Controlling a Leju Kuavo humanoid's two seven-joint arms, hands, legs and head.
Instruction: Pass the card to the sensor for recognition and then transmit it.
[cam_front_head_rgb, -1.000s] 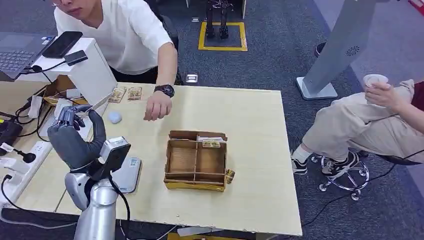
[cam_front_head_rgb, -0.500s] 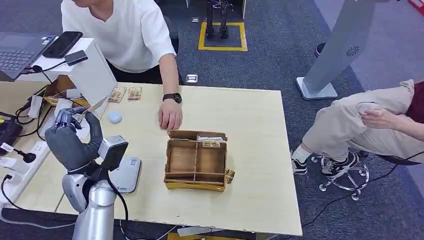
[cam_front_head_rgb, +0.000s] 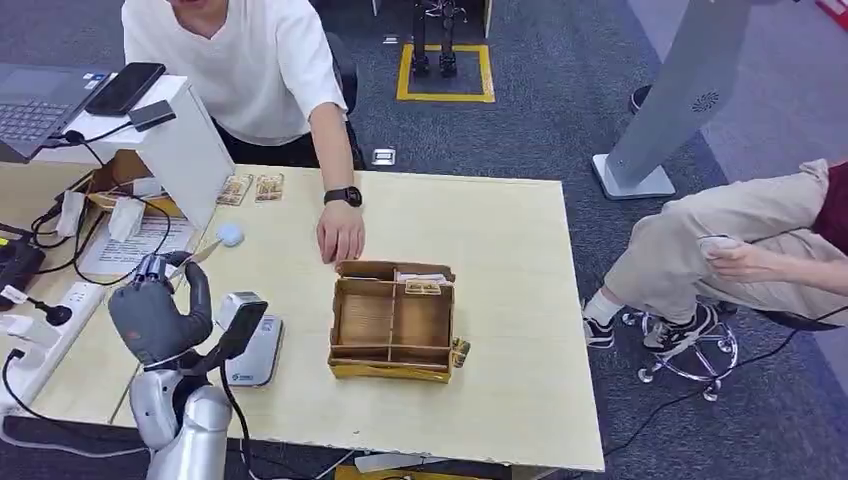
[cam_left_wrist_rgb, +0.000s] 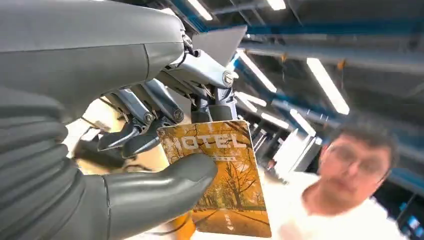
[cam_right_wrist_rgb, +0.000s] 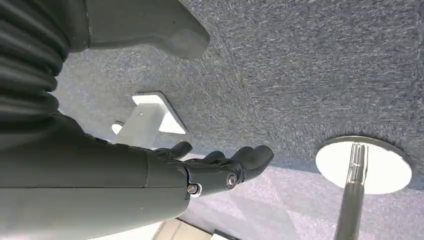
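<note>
Card (cam_left_wrist_rgb: 225, 180), autumn print marked HOTEL: pinched between thumb and fingers of left hand (cam_front_head_rgb: 160, 312), raised over the worktop (cam_front_head_rgb: 500, 260) just beside the grey sensor pad (cam_front_head_rgb: 255, 350). Right hand (cam_right_wrist_rgb: 215, 170): empty, fingers loosely apart, above carpet. Cardboard organiser (cam_front_head_rgb: 392, 322): mid-worktop, a person's hand (cam_front_head_rgb: 341, 235) resting just behind it.

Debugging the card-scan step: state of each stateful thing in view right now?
left hand: raised above the table edge, pinching the card
card: held between thumb and fingers, printed face toward the wrist camera
right hand: holds nothing, fingers apart, over carpet
sensor: flat on the table, nothing on it
cardboard box: open-topped, cards in far compartment
</note>
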